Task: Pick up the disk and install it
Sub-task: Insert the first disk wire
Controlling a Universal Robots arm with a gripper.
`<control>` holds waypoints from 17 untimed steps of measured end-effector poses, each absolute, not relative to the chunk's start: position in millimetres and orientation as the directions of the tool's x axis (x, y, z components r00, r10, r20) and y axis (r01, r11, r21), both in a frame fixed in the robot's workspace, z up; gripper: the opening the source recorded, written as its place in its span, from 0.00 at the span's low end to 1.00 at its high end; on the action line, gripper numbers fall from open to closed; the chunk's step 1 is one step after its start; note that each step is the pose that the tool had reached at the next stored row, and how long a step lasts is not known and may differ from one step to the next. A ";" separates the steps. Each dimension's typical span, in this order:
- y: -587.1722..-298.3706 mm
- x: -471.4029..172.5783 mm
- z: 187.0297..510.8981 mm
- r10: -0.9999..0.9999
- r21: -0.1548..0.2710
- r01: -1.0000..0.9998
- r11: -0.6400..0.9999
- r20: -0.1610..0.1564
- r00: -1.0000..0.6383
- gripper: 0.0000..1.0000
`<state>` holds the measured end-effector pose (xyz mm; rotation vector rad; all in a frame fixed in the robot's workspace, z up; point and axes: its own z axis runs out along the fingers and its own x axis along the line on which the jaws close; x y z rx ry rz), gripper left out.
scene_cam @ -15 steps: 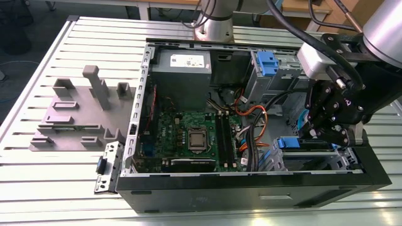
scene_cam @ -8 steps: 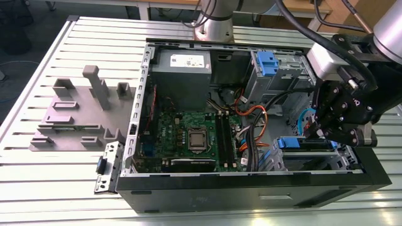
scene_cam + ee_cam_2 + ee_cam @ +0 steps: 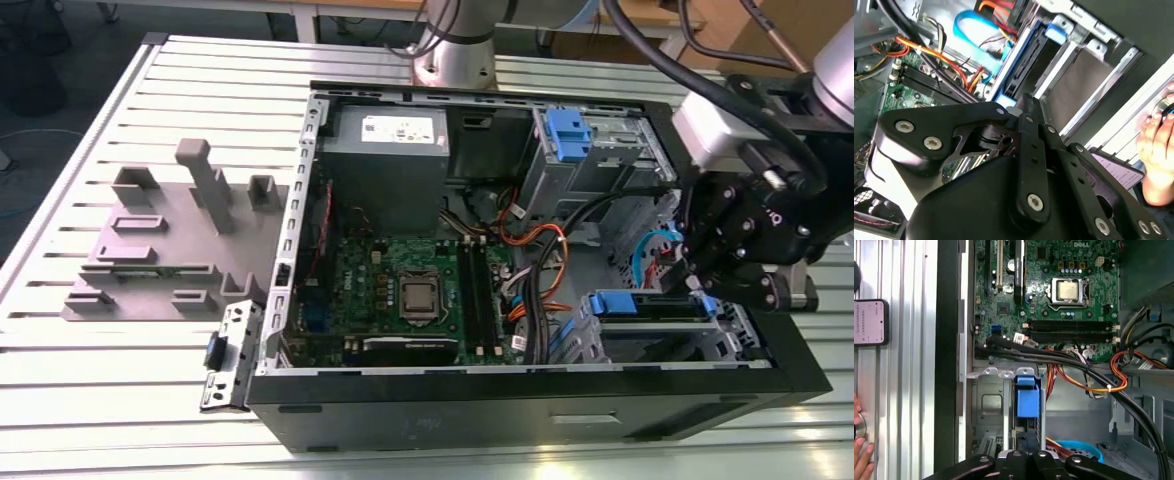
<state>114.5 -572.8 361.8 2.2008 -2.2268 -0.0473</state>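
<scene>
Sitting in the computer case (image 3: pixel 747 395) bay: the disk (image 3: pixel 647 305).

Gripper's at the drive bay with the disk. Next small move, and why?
Probably a short push further into the bay. The disk stands edge-on in the metal slot, its blue handle end still proud of the frame, and the gripper sits right behind it.

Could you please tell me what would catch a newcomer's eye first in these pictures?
First, the open black computer case lying on the slatted metal table, its green motherboard exposed. Next, the black end effector at the case's drive-bay corner on the exterior view's right, over the blue-framed disk. A grey slotted plastic holder stands outside the case on that view's left.
</scene>
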 end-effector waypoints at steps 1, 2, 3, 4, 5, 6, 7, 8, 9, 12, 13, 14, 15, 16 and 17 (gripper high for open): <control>-572.7 117.1 361.8 -1.000 0.030 -0.999 0.012 -0.014 -0.012 0.11; -572.7 119.3 361.8 -1.000 0.030 -0.999 0.011 -0.014 -0.012 0.11; -572.7 121.2 361.8 -1.000 0.030 -0.999 0.011 -0.014 -0.012 0.11; -572.7 122.7 361.8 -1.000 0.030 -0.999 0.011 -0.014 -0.012 0.11; -572.7 124.3 361.8 -1.000 0.030 -0.999 0.011 -0.014 -0.012 0.11; -572.7 125.9 361.8 -1.000 0.030 -0.999 0.012 -0.014 -0.012 0.11; -572.7 127.5 361.8 -1.000 0.030 -0.999 0.012 -0.014 -0.012 0.11; -572.7 129.1 361.8 -1.000 0.031 -0.999 0.011 -0.014 -0.012 0.11; -572.7 130.7 361.8 -1.000 0.031 -0.999 0.012 -0.014 -0.012 0.11; -572.6 134.5 361.8 -1.000 0.031 -0.999 0.011 -0.014 -0.012 0.11; -572.5 134.8 362.0 -1.000 0.031 -0.999 0.011 -0.014 -0.012 0.11; -572.3 134.9 362.4 -1.000 0.031 -0.999 0.012 -0.014 -0.012 0.11; -571.7 134.9 363.2 -1.000 0.031 -0.999 0.012 -0.014 -0.012 0.11; -571.0 135.0 364.2 -1.000 0.031 -0.999 0.012 -0.014 -0.012 0.11; -570.3 135.1 365.4 -1.000 0.031 -0.999 0.011 -0.014 -0.012 0.11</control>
